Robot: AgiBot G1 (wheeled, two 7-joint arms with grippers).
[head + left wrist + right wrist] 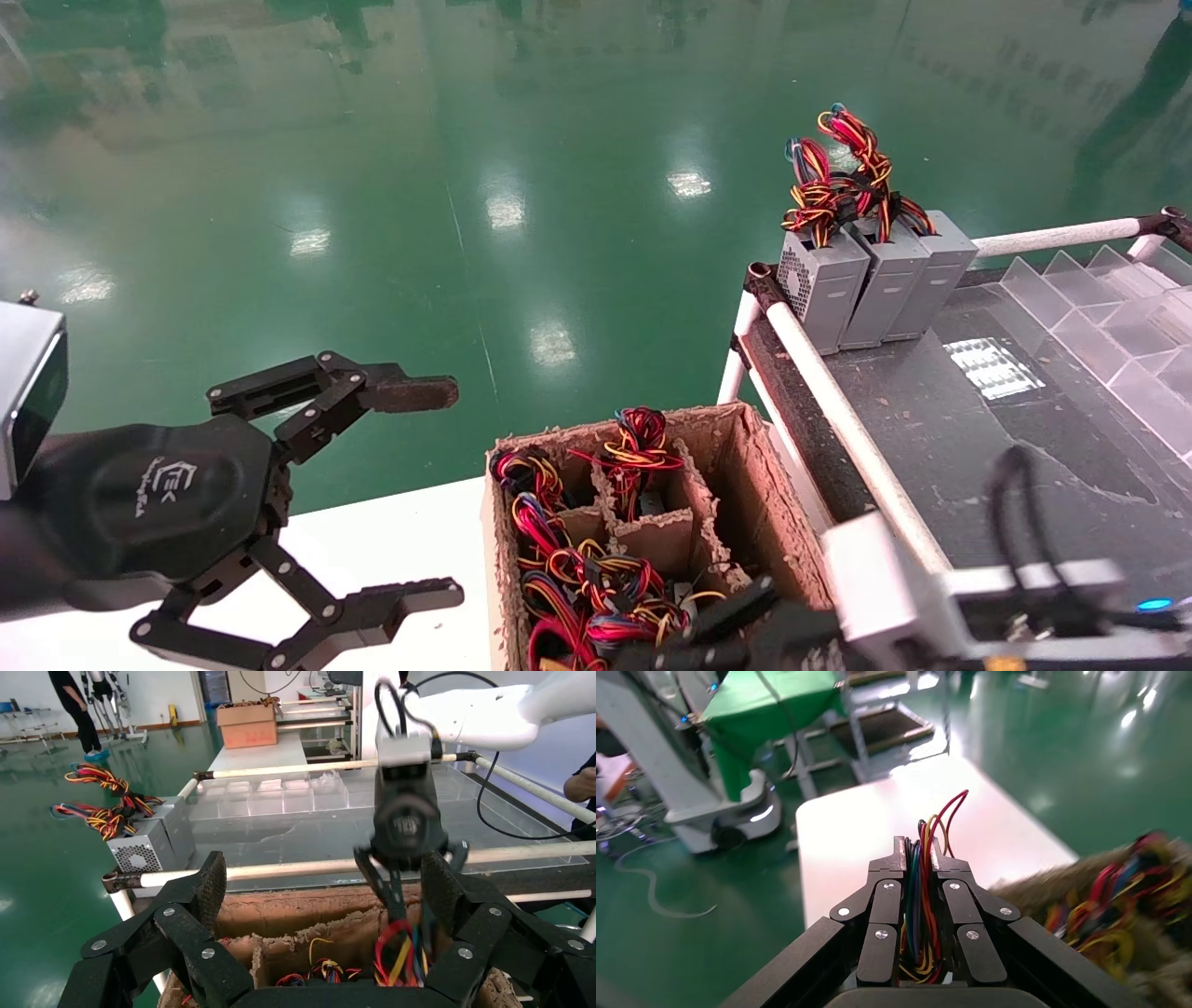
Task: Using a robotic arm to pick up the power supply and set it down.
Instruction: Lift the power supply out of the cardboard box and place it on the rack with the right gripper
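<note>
My right gripper [918,852], the black robotic arm's, is shut on a bundle of red, yellow, blue and black wires [921,906] belonging to a power supply. Its grey body is hidden. In the head view this gripper [698,638] is low over the near end of the cardboard box [750,485], among the wires [596,582]. The left wrist view shows it [402,913] reaching down onto the wire loop [396,952] inside the box. My left gripper [452,494] hangs open beside the box, above the white table [391,540], holding nothing.
Three more grey power supplies [875,280] stand upright with wire bundles at the far corner of the black table [941,438], behind a white pipe rail [847,410]. Clear plastic dividers [1108,317] sit at the far right. Cardboard partitions [652,531] split the box.
</note>
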